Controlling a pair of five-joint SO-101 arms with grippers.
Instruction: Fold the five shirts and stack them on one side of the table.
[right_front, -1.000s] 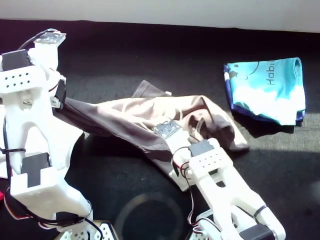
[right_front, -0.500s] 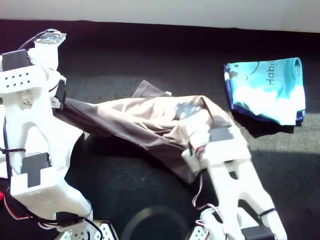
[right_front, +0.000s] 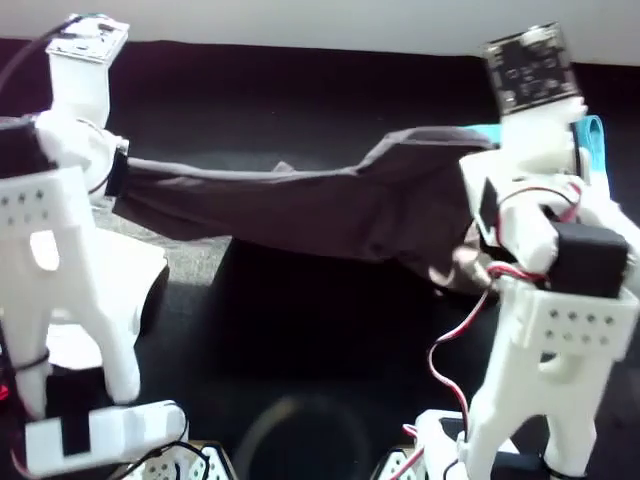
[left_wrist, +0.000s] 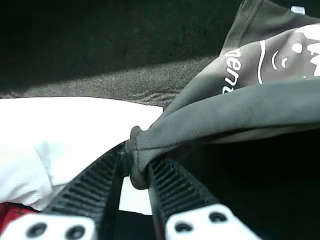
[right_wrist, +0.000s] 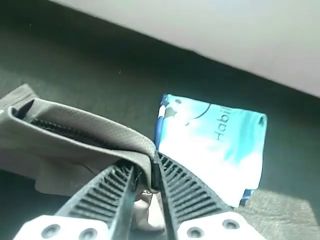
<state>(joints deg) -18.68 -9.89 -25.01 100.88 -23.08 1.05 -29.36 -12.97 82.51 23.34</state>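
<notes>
While both jaws pinch its ends, the grey shirt hangs between them.

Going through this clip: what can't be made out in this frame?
High view: the blue shirt is nearly all hidden behind the right arm.
High view: the hold of the right gripper on the grey shirt is hidden by that arm.
Left wrist view: the red cloth is cut off by the edge, the white cloth partly covered by the left gripper; neither can be told as a shirt.
</notes>
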